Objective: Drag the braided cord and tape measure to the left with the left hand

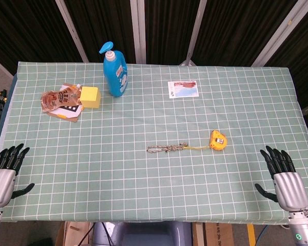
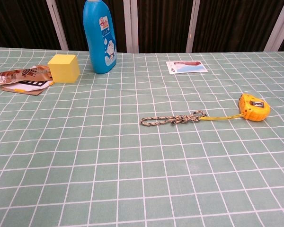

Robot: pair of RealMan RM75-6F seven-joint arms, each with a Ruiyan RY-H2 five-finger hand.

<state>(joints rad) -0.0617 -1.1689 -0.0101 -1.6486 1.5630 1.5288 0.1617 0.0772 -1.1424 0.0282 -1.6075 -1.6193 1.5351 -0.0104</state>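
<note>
The braided cord (image 1: 167,148) lies flat near the middle of the green checked table (image 1: 143,179). A thin yellow tape joins it to the orange tape measure (image 1: 217,139) just to its right. The left hand (image 1: 5,166) hovers over the near left table edge, fingers spread, holding nothing. The right hand (image 1: 282,171) hovers over the near right edge, fingers spread too. A blue pump bottle (image 1: 114,72), a yellow block (image 1: 90,97), a snack wrapper (image 1: 59,97) and a card (image 1: 183,88) sit far back.
</note>
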